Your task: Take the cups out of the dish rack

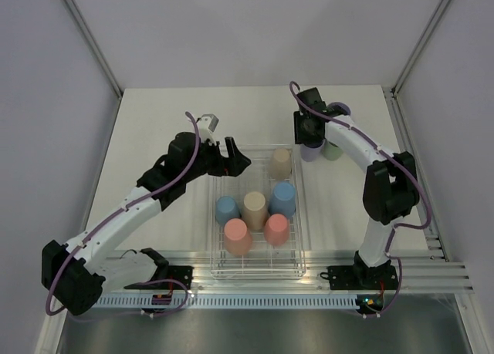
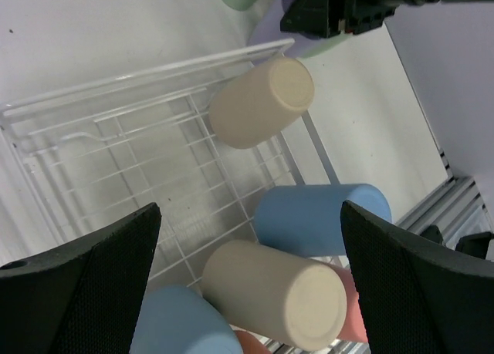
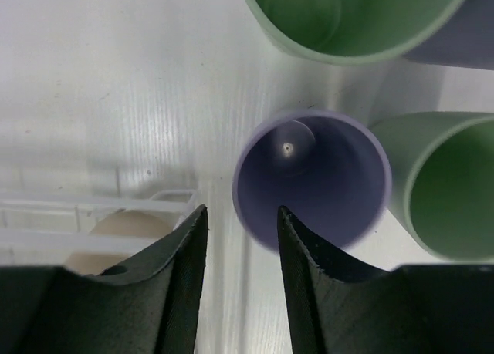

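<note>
A white counter (image 1: pixel 154 138) fills the floor of a booth closed in by plain grey walls (image 1: pixel 46 99), with a ridged metal rail (image 1: pixel 432 273) running along its near edge, where both arms are bolted. On the left, the left pincer (image 1: pixel 238 155) hangs above the far left corner of the dish rack (image 1: pixel 214 246), its jaws spread wide apart and holding nothing. Its wrist view looks down through them onto the clear grid. The dish rack sits in the middle of the counter, and six cups stand in it bottom up. A beige cup (image 1: pixel 281 163) stands alone at the far end, just right of the left pincer. Nearer are a blue cup (image 1: pixel 227 210), a second beige cup (image 1: pixel 255 209) and a second blue cup (image 1: pixel 282 198), and two coral cups (image 1: pixel 238 236) stand closest to the rail. None of them touches the left pincer. To the right of the rack, on the bare counter, a small group of cups stands mouth up. Over it is the right pincer (image 1: pixel 310 132), its jaws partly apart. In the right wrist view the near rim of a purple cup (image 3: pixel 312 177) lies in the gap between the two fingers, with one finger outside the cup and the other over its mouth, and neither is pressed against the wall. Green cups (image 3: pixel 347 15) stand just beyond the purple cup and to its right, close against it.
</note>
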Robot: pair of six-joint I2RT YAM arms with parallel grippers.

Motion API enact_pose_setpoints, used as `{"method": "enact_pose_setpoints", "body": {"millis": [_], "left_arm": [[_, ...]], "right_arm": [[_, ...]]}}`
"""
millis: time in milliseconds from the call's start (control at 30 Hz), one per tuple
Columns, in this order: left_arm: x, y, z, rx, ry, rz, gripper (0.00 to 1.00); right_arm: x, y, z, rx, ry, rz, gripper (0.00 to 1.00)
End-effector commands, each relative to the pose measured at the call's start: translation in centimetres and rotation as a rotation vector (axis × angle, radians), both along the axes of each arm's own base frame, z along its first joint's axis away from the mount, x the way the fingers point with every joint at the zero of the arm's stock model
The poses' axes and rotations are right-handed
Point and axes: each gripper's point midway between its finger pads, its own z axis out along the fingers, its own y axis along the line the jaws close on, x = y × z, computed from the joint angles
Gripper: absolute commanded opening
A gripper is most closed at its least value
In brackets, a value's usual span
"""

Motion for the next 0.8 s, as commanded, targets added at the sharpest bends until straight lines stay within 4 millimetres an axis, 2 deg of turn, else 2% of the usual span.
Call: {"method": "enact_pose_setpoints", "body": {"millis": [0, 33, 67, 100, 133, 167, 200, 233, 267, 300, 433, 500, 567, 767], "left_arm": [[-0.7, -1.0, 1.0, 0.093, -0.083, -0.072, 1.00], [-0.9, -1.3, 0.9, 0.105, -0.087, -0.090, 1.00], [-1.6, -2.0, 0.6, 0.119, -0.089, -0.122, 1.00], [-1.6, -2.2, 0.7, 0.137, -0.105, -0.138, 1.00], [-1.8, -2.4, 0.4, 0.152, -0.100, -0.146, 0.99], [-2.1, -2.5, 0.1, 0.168, -0.100, -0.158, 0.99], [-2.2, -2.5, -0.1, 0.189, -0.109, -0.170, 0.99], [-2.3, -2.4, -0.1, 0.199, -0.112, -0.174, 0.99], [-2.6, -2.5, -0.2, 0.211, -0.114, -0.186, 0.99], [-2.7, -2.3, -0.7, 0.240, -0.110, -0.194, 0.99], [-3.7, -2.5, -1.4, 0.279, -0.106, -0.254, 0.99], [-4.6, -3.3, -1.6, 0.285, -0.106, -0.314, 0.98], [-5.6, -4.1, -2.5, 0.309, -0.087, -0.373, 0.99], [-8.3, -5.9, -3.0, 0.329, -0.062, -0.517, 0.98]], "right_arm": [[-0.4, 0.8, 8.8, 0.105, -0.242, 0.029, 0.47], [-0.4, 1.1, 10.1, 0.124, -0.291, 0.033, 0.50], [-1.4, 1.3, 10.1, 0.137, -0.295, 0.045, 0.52], [-2.5, 1.9, 12.4, 0.176, -0.353, 0.067, 0.54], [-2.9, 2.1, 13.4, 0.197, -0.391, 0.069, 0.58], [-3.8, 2.1, 13.0, 0.205, -0.388, 0.076, 0.60], [-4.9, 2.2, 14.8, 0.243, -0.434, 0.078, 0.61], [-5.2, 2.2, 15.5, 0.265, -0.461, 0.077, 0.66], [-6.0, 2.2, 15.0, 0.272, -0.456, 0.082, 0.67], [-6.8, 2.3, 16.1, 0.298, -0.478, 0.088, 0.68], [-8.0, 1.9, 16.0, 0.313, -0.482, 0.083, 0.72], [-8.4, 1.8, 15.8, 0.314, -0.479, 0.085, 0.72], [-8.6, 1.8, 15.6, 0.315, -0.471, 0.083, 0.73], [-8.6, 1.4, 14.5, 0.286, -0.449, 0.070, 0.74]]}}
